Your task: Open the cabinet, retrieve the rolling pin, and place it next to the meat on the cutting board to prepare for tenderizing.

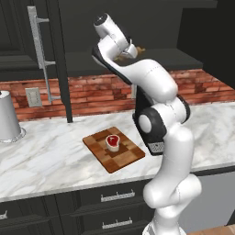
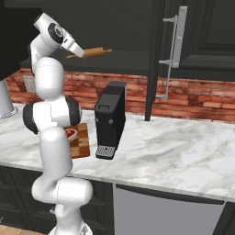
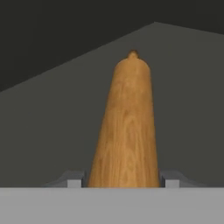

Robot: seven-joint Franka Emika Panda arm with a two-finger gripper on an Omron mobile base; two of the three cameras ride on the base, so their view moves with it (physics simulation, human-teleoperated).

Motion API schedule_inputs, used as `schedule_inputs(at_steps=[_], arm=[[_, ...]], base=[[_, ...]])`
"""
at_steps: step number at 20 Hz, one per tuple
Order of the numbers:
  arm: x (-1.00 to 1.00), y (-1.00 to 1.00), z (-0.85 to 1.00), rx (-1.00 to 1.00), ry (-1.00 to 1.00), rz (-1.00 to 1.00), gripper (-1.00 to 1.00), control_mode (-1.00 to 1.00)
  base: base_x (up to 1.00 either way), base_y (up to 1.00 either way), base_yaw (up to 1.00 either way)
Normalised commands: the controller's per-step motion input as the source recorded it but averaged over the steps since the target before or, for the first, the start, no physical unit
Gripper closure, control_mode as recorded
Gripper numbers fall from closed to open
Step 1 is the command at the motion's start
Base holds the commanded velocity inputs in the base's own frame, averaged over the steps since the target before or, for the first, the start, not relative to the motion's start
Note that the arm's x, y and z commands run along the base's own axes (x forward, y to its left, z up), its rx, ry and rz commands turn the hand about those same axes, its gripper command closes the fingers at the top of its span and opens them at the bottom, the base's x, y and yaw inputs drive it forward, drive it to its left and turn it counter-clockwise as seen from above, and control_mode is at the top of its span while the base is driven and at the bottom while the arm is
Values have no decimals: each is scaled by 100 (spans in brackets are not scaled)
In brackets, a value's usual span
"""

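Gripper point(image 3: 123, 178) clamping pin point(image 3: 127, 127) near one end, fingers point(image 3: 75, 178) flanking barrel; wood looking rigid, smooth, likely slippery and lever-heavy; mid-barrel hold balancing better

Glossy white rounded arm point(image 1: 170, 137) segments with black joint bands and a small label patch.

No readable text, label, brand or number shows anywhere.

Flat, even rendered light, no glare or blur. Cabinet interior point(image 3: 65, 48) is pretty dim, and the countertop point(image 1: 55, 137) shows just soft faint shadows.
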Motion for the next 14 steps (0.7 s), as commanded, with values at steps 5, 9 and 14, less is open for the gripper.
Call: schedule_inputs(at_steps=[5,9,14], arm=[[-97,-8,-8,2,-32,0,100,-100],[-100,-26,0,4,-30,1,100,-100],[-100,-28,0,10,-16,1,100,-100]], base=[[0,0,0],[0,0,0],[0,0,0]])
